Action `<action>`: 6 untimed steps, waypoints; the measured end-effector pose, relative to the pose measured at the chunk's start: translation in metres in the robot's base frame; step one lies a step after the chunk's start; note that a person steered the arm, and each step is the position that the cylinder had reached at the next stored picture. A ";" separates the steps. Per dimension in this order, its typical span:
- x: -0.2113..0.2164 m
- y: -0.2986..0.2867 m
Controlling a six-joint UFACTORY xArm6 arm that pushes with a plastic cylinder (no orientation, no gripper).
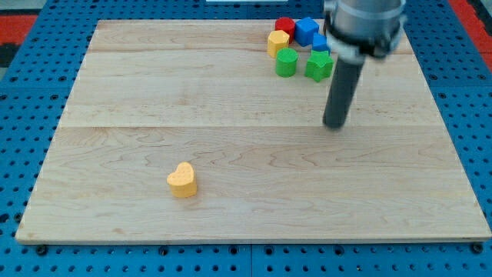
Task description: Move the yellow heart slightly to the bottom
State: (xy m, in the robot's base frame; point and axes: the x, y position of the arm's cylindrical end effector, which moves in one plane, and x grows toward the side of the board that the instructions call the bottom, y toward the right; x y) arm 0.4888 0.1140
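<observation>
The yellow heart [183,180] lies alone on the wooden board [154,92], toward the view's bottom left of centre. My tip [334,125] stands on the board far to the view's right of the heart and higher up, apart from it. The dark rod rises from the tip to the arm at the view's top right. The tip is just below a cluster of blocks and touches none that I can see.
A cluster sits at the view's top right: a red block [285,25], a blue cube [307,30], a yellow block [277,41], a green cylinder [286,62], a green block [318,65] and a blue block [319,43] partly hidden by the arm.
</observation>
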 end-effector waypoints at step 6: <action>0.089 -0.196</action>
State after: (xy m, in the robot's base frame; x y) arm 0.5778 -0.0822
